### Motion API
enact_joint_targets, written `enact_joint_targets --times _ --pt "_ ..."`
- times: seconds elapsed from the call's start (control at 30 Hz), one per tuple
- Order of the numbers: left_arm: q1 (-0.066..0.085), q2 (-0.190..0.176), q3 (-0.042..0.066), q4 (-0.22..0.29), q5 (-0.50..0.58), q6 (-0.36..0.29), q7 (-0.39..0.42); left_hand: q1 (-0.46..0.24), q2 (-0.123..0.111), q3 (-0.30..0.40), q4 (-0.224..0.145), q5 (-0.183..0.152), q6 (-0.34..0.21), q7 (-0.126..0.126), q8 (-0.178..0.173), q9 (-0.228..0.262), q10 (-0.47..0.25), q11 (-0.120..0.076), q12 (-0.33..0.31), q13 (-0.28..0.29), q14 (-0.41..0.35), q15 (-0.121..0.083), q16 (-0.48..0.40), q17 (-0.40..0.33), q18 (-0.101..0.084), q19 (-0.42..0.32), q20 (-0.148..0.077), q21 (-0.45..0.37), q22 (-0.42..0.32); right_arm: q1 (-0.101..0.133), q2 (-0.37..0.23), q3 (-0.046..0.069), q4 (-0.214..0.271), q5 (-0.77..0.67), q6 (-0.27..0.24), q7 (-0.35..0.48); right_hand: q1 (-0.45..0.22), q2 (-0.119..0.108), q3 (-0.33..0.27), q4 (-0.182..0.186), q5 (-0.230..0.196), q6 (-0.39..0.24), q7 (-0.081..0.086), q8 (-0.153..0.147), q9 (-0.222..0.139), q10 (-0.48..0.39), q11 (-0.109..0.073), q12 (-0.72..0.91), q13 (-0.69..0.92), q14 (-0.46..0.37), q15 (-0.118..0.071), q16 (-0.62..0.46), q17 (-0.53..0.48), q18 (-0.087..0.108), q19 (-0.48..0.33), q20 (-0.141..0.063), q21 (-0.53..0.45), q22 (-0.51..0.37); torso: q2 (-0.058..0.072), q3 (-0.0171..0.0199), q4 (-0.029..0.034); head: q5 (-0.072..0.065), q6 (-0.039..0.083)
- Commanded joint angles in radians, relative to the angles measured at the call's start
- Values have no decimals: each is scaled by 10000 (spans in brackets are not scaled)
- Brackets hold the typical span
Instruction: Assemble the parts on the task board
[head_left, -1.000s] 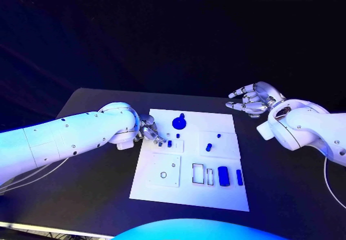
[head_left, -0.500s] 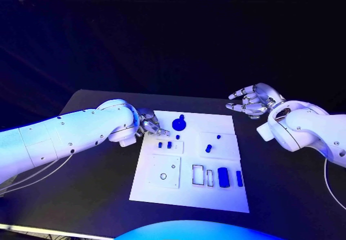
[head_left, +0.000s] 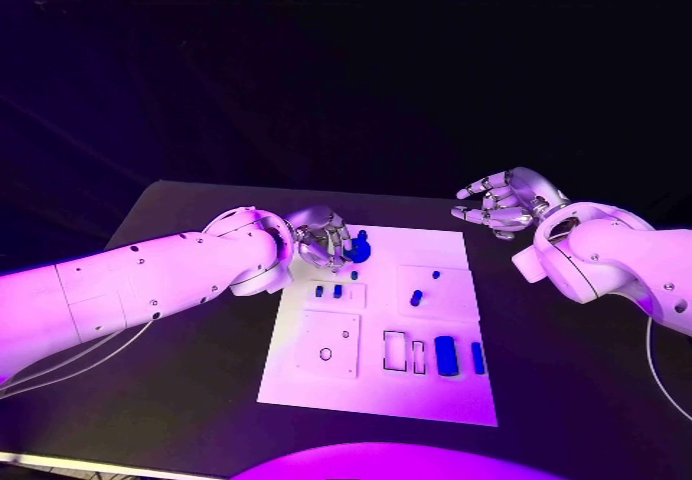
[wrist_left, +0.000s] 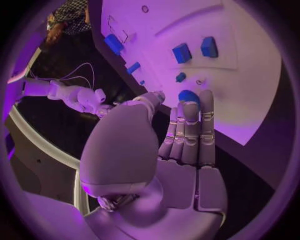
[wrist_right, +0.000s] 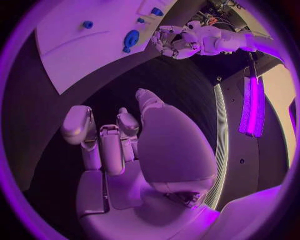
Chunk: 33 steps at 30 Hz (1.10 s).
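Fingers of left hand (head_left: 320, 238) spread above task board (head_left: 378, 395); right hand (head_left: 500, 201) curled, empty.

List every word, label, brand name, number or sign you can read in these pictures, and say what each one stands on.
None: no readable text stands on anything here.
The white task board bears only dark outlines of slots and holes, no letters or numbers.
The small blue parts are plain.
The white arms and the silver left hand and right hand carry no legible label.
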Motion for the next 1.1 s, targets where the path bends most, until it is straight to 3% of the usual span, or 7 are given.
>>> enact_joint_targets --times 0.03,0.07,0.13,0.17,0.4,0.73,1.1 --pt "-91 141 -24 -81 -1571 -723 1620 172 -128 35 24 -3 78 -32 -136 -262 -233 -26 -404 -382 -365 11 -307 -413 134 -27 9 -175 -100 -20 9 0 -16 41 -201 324 -104 -74 137 -2 40 81 -33 94 -13 -493 -33 -687 -750 183 -98 -323 -455 174 -308 -16 -626 -416 -6 -16 -11 -25 7" --pt "-117 195 -43 -132 -1767 -686 1670 228 -164 5 30 -10 102 -35 -180 -382 -326 12 -597 -583 -486 40 -419 -535 130 -84 30 -292 -165 -25 13 -1 -24 80 -247 380 -177 -114 236 4 44 71 -39 157 -11 -1381 -33 -1858 -1976 -132 -94 -882 -1298 358 -831 -17 -1642 -1109 -6 -12 -6 -40 5" --pt "-155 296 -86 -231 -2070 -597 1718 368 -167 -150 6 -20 36 -55 -324 -619 -617 135 -991 -958 -884 155 -781 -836 116 -313 128 -628 -343 -33 21 -2 -36 132 -309 460 -208 -168 386 2 46 52 -31 239 -4 -1865 -34 -2664 -2779 -591 -71 -1729 -2464 592 -1516 -17 -3011 -2041 -10 -10 2 -49 10" --pt "-169 341 -105 -277 -2178 -539 1721 479 -145 -167 -42 -15 17 -103 -375 -700 -656 161 -1075 -1056 -916 158 -826 -908 118 -317 147 -676 -372 -36 24 -3 -40 152 -328 489 -211 -189 500 6 68 46 15 282 0 -2177 2 -3076 -3059 -1233 -76 -2756 -3858 705 -2107 36 -4034 -2726 -10 -13 4 -54 11" --pt "-227 671 -216 -642 -2773 -11 1569 718 -114 -302 -131 -1 285 -118 -507 -1052 -598 162 -1280 -1434 -797 159 -668 -1083 132 -201 153 -637 -353 -50 46 -12 -62 228 -419 662 -334 -471 1135 -17 54 -171 81 590 -14 -2192 112 -4239 -4554 -2174 56 -5061 -6182 731 -2269 133 -5139 -3506 -3 -22 -1 -70 16" --pt "-237 888 -249 -820 -3200 804 1043 720 -109 -626 61 -3 716 -248 -677 -1536 -287 83 -1262 -1833 -436 95 418 -1016 129 85 100 -160 -49 -55 59 -17 -64 240 -441 711 -400 -572 1337 -28 49 -304 113 779 -12 -2192 149 -4431 -5057 -2238 87 -5493 -6346 725 -2231 179 -5551 -3832 3 6 0 -52 -23" --pt "-238 1037 -257 -983 -3424 1008 674 914 3 -507 157 20 1271 -315 -777 -1822 -5 73 -1168 -2033 382 81 1827 60 134 186 95 440 366 -56 76 -17 -69 256 -424 739 -474 -638 1515 -38 47 -423 154 999 -15 -2255 200 -4718 -5624 -2349 139 -6040 -6490 723 -2250 233 -6033 -4217 -5 5 -5 -56 -26"
